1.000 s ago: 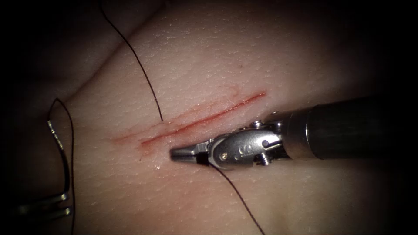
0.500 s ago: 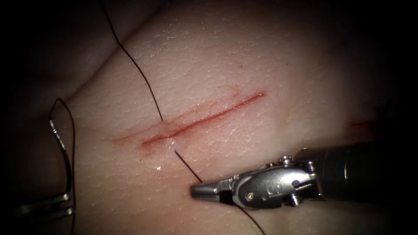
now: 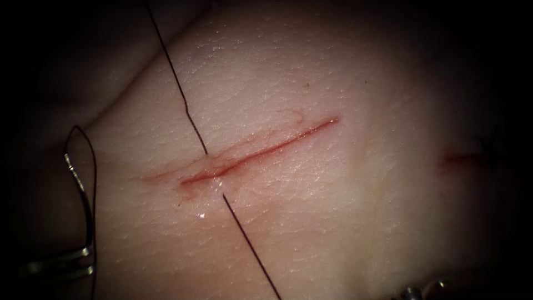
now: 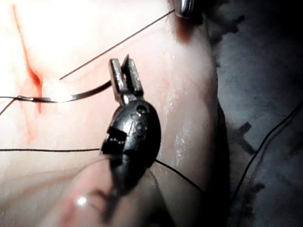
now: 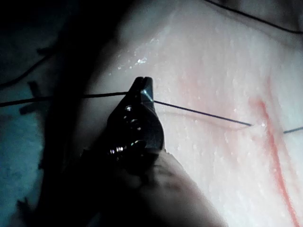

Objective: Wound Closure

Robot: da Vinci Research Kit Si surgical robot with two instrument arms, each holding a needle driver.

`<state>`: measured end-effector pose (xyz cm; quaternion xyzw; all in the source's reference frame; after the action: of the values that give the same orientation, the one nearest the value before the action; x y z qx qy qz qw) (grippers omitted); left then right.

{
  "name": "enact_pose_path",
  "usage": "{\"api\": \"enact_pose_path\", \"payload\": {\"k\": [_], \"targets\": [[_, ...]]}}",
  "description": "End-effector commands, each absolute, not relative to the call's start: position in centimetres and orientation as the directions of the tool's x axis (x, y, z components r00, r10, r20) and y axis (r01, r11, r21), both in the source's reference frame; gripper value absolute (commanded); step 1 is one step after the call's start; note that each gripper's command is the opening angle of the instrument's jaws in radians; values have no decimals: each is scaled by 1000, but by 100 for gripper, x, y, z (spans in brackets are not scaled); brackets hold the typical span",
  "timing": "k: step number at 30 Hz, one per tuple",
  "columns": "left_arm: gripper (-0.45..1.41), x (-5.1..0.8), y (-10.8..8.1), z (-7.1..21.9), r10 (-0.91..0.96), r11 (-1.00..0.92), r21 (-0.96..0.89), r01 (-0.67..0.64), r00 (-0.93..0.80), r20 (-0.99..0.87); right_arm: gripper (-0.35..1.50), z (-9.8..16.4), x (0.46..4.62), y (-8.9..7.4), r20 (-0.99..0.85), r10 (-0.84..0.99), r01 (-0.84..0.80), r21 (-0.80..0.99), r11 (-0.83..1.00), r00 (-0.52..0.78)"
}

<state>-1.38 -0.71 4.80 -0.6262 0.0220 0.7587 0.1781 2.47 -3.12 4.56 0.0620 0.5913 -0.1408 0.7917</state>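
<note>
The cut (image 3: 244,155) runs slantwise across the tissue (image 3: 333,222), with red fluid along it. The thread (image 3: 177,89) comes down from above, enters on the cut's upper side and comes out on its lower side (image 3: 223,193). From there it runs straight toward the lower edge. My right gripper (image 5: 143,85) is shut on this thread (image 5: 199,113) away from the cut; part of the tool (image 3: 423,290) shows low down. My left gripper (image 3: 86,261) holds the curved needle (image 3: 80,194) near one end, out of the tissue, far left of the cut. In the left wrist view the needle (image 4: 71,98) sticks out sideways from the gripper (image 4: 124,64).
A loop of thread (image 3: 83,133) curls around the needle's free end and trails down beside it. A second small red mark (image 3: 461,159) lies on the tissue far to the right. The tissue drops off into dark bench (image 4: 265,94) beyond its edge.
The right tool has moved from beside the cut down and to the right, pulling thread through; a longer, straight stretch now runs from the cut. The left tool and needle have barely moved.
</note>
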Motion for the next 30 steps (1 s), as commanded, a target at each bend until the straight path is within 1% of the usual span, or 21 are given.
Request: {"api": "enact_pose_path", "payload": {"k": [1,4,5,6,7,8,19,24,30], "targets": [[-45,-144,-79,485,246,-936,-193,-296,-151,-958,-35,456,256,-323,-955,-145,297,-65,953,257],[-45,-146,-79,485,245,-936,-194,-294,-149,-958,-35,459,263,-317,-955,-139,291,-60,955,261],[-45,-145,-79,484,245,-936,-194,-294,-149,-958,51,465,272,-301,-953,-127,280,-47,959,274],[-45,-145,-79,484,245,-936,-194,-294,-149,-958,93,468,275,-292,-952,-121,263,-44,964,281],[-45,-145,-79,484,245,-936,-194,-294,-149,-958,111,472,278,-283,-953,-113,244,-42,969,283],[-45,-145,-79,484,245,-936,-194,-293,-149,-958,121,479,281,-272,-955,-103,220,-41,975,280],[-45,-140,-80,484,244,-937,-194,-290,-148,-958,133,571,319,-192,-943,-94,163,-43,986,320],[-45,-140,-80,484,244,-937,-194,-289,-148,-958,133,604,334,-181,-940,-81,144,-35,989,332],[-45,-140,-80,484,244,-937,-194,-289,-148,-958,125,637,352,-172,-940,-70,140,-25,990,333]]}}
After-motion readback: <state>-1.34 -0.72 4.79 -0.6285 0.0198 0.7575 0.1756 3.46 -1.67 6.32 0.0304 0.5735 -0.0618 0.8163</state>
